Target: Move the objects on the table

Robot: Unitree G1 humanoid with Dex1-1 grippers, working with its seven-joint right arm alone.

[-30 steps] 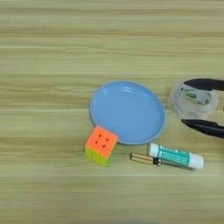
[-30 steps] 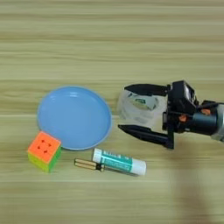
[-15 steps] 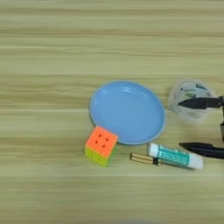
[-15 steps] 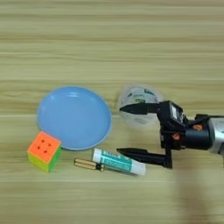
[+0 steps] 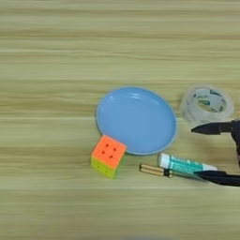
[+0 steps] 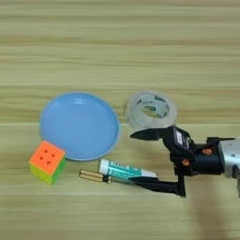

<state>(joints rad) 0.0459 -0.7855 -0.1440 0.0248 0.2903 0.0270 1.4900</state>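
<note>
The glue stick's (image 6: 121, 170) right end is hidden under the lower finger (image 6: 157, 185), perhaps touching it. The gripper (image 6: 143, 159) reaches in from the right, fingers spread wide, grasping nothing, between the tape roll (image 6: 151, 110) and glue stick beside the plate (image 6: 78, 125).

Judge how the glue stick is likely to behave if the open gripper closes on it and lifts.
The glue stick lies flat on its rounded side, so a nudge would probably roll it. It looks stiff and light, likely easy to lift. The right gripper straddles it with open fingers, one near its end; an end grip may let it tilt.
</note>
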